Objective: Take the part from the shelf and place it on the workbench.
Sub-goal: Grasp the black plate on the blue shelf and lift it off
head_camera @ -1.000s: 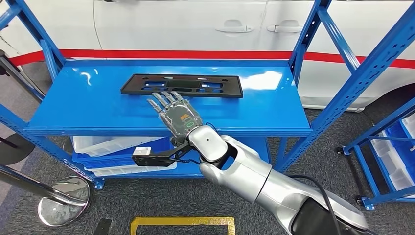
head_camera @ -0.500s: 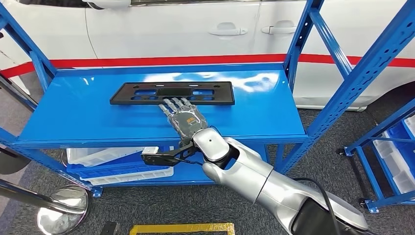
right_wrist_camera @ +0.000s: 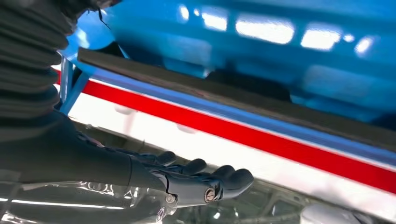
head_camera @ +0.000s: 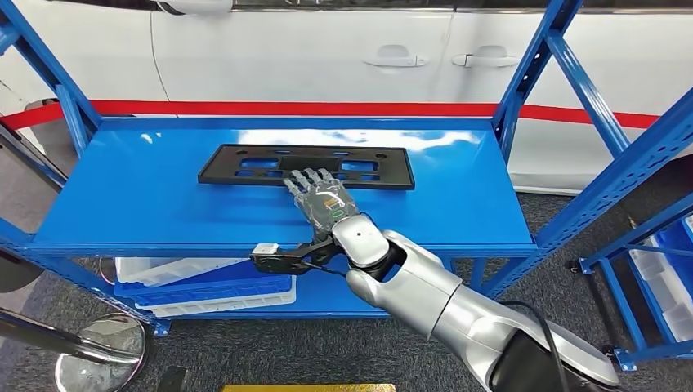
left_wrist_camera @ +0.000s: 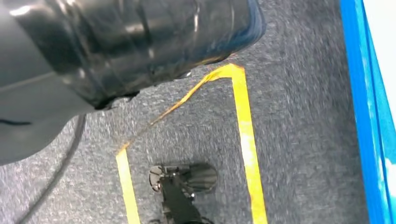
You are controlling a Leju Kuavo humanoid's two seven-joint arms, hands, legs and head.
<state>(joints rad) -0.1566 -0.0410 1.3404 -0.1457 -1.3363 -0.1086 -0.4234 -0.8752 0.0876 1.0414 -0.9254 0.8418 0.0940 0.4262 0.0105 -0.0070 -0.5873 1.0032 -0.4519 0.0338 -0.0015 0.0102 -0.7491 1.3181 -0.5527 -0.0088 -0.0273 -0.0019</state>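
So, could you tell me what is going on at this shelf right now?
The robot is reaching its right hand over the top board of the blue shelf toward a flat black part lying there. The fingers are stretched out and spread, with their tips at the part's near edge, and nothing is gripped yet. The part lies flat on the shelf, so the pick-up has not happened. A white car and a red barrier tape are behind the shelf.
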